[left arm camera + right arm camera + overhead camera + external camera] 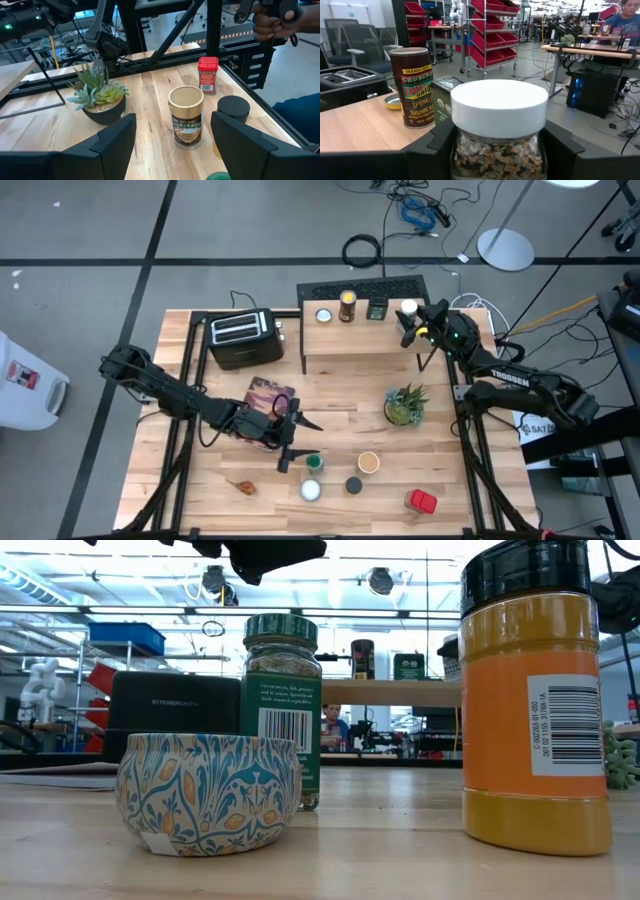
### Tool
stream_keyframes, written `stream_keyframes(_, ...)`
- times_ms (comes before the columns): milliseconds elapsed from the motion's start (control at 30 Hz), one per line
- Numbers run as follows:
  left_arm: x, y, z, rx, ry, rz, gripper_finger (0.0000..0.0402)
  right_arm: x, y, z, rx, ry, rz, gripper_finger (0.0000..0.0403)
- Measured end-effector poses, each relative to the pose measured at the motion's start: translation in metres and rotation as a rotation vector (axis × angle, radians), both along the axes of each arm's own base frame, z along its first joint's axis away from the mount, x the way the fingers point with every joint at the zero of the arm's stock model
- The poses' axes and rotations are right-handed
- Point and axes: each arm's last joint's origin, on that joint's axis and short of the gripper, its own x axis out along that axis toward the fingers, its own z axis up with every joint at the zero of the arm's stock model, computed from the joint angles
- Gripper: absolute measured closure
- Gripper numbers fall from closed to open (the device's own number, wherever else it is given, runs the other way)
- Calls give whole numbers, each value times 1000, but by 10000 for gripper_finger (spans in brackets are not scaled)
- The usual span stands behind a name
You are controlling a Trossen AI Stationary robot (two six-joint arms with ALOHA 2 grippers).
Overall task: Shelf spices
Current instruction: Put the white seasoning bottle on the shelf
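Wooden table. At its far edge stands the shelf; there my right gripper clasps a white-lidded jar at the shelf's right end. My left gripper, jaws wide, hovers over the near spices.

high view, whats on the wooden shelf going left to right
small round tin → brown jar with a yellow top → dark green tin → white-topped jar, with the right claw around it
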Motion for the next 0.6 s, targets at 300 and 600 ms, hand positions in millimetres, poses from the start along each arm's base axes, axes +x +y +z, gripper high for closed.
stream_keyframes(300,0,0,0,0,1,0,134,1,1,-4,20,27,26,153)
stream_keyframes(600,0,0,0,1,5,-3,134,0,2,-2,-1,32,24,131)
